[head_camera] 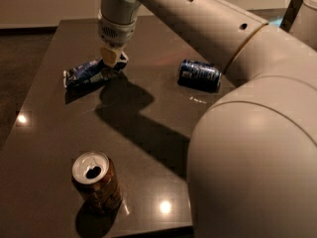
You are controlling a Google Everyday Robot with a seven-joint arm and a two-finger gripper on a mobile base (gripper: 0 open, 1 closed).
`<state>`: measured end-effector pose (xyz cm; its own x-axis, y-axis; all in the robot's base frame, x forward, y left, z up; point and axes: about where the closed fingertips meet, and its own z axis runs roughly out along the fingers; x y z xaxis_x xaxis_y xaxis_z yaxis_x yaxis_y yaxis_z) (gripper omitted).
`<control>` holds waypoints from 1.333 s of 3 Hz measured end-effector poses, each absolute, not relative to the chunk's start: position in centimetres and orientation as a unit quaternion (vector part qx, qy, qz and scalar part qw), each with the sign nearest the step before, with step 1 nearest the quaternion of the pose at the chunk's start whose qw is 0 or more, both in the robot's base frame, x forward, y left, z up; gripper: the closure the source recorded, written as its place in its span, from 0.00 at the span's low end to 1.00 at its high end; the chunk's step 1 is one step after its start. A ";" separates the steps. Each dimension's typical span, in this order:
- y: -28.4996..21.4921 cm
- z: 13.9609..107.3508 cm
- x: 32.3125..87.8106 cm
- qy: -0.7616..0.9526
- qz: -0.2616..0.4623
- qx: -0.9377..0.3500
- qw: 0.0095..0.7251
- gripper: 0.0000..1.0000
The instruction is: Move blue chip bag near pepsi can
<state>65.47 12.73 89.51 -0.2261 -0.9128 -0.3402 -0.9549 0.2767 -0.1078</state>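
Your counter [44,133] is carrying both cans, with your arm [198,19] reaching across it. The gripper [112,58] is sitting at the right end of the blue chip bag [86,73], its fingers seemingly pinching that end. The pepsi can [199,75] is lying sideways well apart to the right, and a brown can [96,181] is standing near the front edge.

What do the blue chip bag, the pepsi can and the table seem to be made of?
Blue chip bag, with the hand at its right end: likely thin glossy film, crinkled. Pepsi can, on its side: seemingly painted metal, glossy highlights. Table: dark, polished, reflects lights; material unclear.
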 end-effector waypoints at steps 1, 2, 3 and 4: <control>10.5 91.3 64.5 0.798 0.042 -0.575 0.178 1.00; 8.1 92.1 64.1 0.817 0.026 -0.547 0.180 1.00; 5.4 91.8 64.4 0.837 0.021 -0.515 0.181 1.00; 3.1 91.3 65.0 0.850 0.028 -0.493 0.184 1.00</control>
